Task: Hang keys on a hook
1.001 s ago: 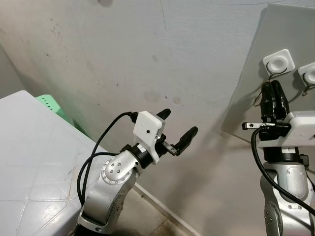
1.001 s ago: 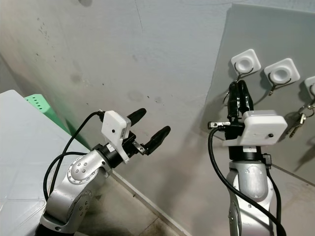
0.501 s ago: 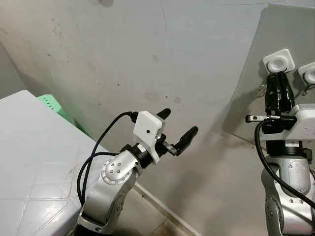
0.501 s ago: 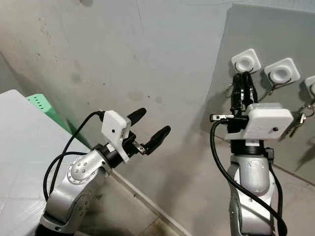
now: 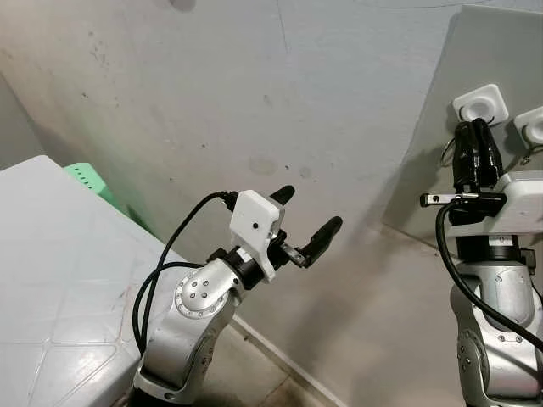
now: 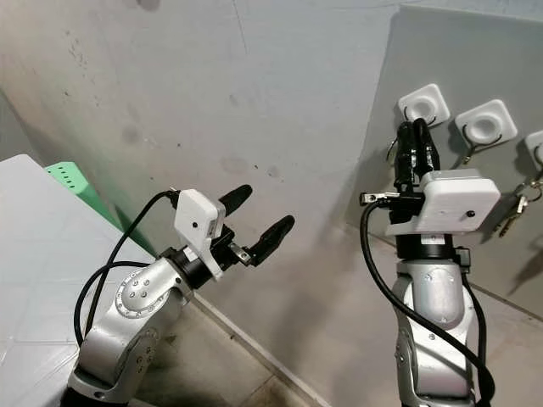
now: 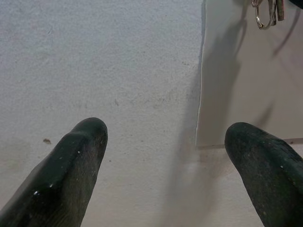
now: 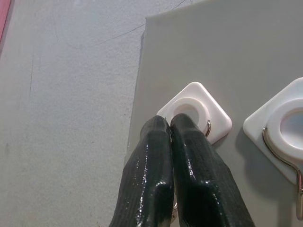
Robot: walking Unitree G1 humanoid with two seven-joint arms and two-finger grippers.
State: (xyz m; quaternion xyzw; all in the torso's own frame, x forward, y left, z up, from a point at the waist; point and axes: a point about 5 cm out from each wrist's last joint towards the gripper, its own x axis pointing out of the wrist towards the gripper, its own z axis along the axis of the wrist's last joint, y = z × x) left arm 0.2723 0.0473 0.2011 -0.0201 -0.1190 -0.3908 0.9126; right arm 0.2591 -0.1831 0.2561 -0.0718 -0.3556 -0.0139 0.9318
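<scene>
Meanwhile, on the far left, the pale counter [image 5: 59, 280] sits with a green crate [image 5: 89, 180] behind it against the wall. Our left pincer [image 5: 301, 229] hovers in front of the bare plaster, its two fingers spread wide with nothing between them, just as it was a second ago; it plays no part yet.

To the right, a grey panel [image 6: 475, 102] leans on the wall and carries white square hook mounts. Our right pincer [image 6: 415, 146] points up at the leftmost hook [image 6: 422, 105], fingers pressed together. A key ring [image 5: 446, 152] peeks out beside the fingers in the left eye view, so we judge the keys are pinched there, though the keys themselves are hidden behind the fingers. Over the last second the pincer rose toward the mount, and in the last half second it has eased up slightly further; the right wrist view puts the fingertips right at the mount's lower edge, beside the wire hook. We read that as the ring being worked onto the hook, not yet released.

Farther right, a second hook [image 6: 485, 123] is free, and another bunch of keys [image 6: 512, 214] already hangs below a third mount at the frame edge.

The wall is rough, stained plaster with hairline cracks, and a pale skirting line runs along its foot
</scene>
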